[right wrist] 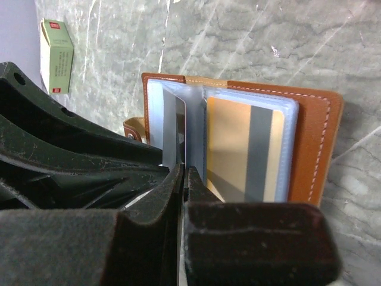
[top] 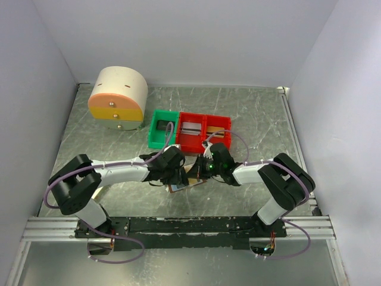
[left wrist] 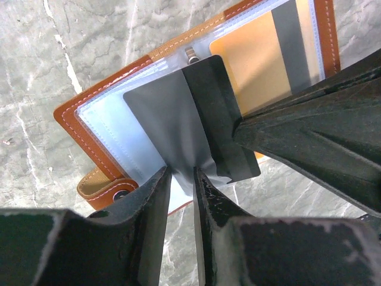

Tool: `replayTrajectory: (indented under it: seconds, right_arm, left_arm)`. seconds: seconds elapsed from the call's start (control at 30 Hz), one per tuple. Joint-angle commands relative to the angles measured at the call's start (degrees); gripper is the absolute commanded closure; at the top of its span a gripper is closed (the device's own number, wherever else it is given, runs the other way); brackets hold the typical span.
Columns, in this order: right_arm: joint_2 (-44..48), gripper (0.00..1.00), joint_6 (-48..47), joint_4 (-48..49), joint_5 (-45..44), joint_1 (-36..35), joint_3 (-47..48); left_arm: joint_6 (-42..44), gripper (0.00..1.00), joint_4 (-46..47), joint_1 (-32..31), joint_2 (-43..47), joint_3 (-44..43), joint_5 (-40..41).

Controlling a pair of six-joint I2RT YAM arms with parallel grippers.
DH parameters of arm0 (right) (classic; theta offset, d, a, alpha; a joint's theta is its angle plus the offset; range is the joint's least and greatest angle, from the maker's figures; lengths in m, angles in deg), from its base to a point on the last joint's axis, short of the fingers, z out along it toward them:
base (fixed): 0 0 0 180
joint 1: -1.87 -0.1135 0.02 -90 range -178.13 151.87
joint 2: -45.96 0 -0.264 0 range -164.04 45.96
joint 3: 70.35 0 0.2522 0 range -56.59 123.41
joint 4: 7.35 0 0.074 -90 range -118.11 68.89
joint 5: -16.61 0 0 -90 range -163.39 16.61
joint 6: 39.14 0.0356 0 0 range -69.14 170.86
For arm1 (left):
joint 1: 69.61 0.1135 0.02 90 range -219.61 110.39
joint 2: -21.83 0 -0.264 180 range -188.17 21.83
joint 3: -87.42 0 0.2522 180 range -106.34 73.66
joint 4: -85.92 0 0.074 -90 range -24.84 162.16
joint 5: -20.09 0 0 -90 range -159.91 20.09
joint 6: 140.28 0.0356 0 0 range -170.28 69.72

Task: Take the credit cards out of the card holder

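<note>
The left gripper (left wrist: 180,179) was closing on the lower edge of a grey card (left wrist: 161,119), with both fingers drawn close but the card not yet pinched between them. The right gripper (right wrist: 183,173) had its fingers pressed almost together at the foot of the upright leaves. Whether it gripped the card or a clear sleeve (right wrist: 195,131) could not be determined.

The card holder (right wrist: 312,143) lay open on the table (top: 250,113) between the two grippers, brown cover down and pale-blue panels up. A gold card (right wrist: 229,143) with a grey stripe sat in the adjacent sleeve.

Behind the holder stood a green bin (top: 152,131) and the red bins (top: 180,140). A small green-and-white box (right wrist: 56,56) lay well apart from the holder.
</note>
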Motion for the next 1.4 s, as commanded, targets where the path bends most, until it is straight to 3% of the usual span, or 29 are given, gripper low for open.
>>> replayTrajectory:
  seconds: [0.0, 0.1, 0.37, 0.67, 0.77, 0.83, 0.93, 1.1, 1.27, 1.37]
  right_arm:
    - [1.5, 1.0, 0.5, 0.9, -0.4, 0.5, -0.6]
    - [0.4, 1.0, 0.6, 3.4, 2.0, 0.5, -0.7]
    - [-3.9, 0.88, 2.8, 9.1, 4.7, 0.5, -0.6]
    - [-7.0, 0.85, 3.1, 11.1, 6.0, 0.5, 0.0]
    - [-7.7, 0.86, 3.4, 12.1, 6.2, 0.6, -0.1]
    - [-8.1, 0.93, 4.0, 13.6, 7.2, 0.5, -0.3]
    - [-3.8, 0.99, 3.0, 8.6, 3.7, 0.5, -0.5]
    - [7.9, 1.0, -3.6, -6.5, -5.4, 0.8, 0.4]
    - [11.3, 1.0, -4.9, -11.3, -6.7, 1.5, 0.4]
    - [13.1, 1.0, -5.4, -11.9, -7.0, 1.6, 0.7]
  left_arm:
    - [-0.3, 0.67, -2.1, -0.3, -0.1, 2.6, 3.0]
    - [0.0, 0.7, -2.7, -0.3, -0.9, 2.4, 3.6]
    - [0.3, 0.71, -3.2, -0.3, -0.8, 2.1, 4.0]
    - [0.2, 0.72, -2.4, -0.3, -1.1, 2.4, 3.4]
    - [0.2, 0.72, -2.5, -0.3, -1.2, 2.3, 3.4]
    - [0.2, 0.71, -2.4, -0.3, -1.0, 2.3, 3.4]
    - [0.0, 0.69, -3.2, -0.3, -0.3, 2.3, 4.1]
    - [-0.7, 0.63, -3.5, -0.3, 2.8, 3.3, 5.4]
    - [-0.6, 0.59, -3.5, -0.3, 5.3, 3.4, 6.2]
    - [-0.6, 0.52, -3.5, -0.3, 7.7, 3.3, 6.0]
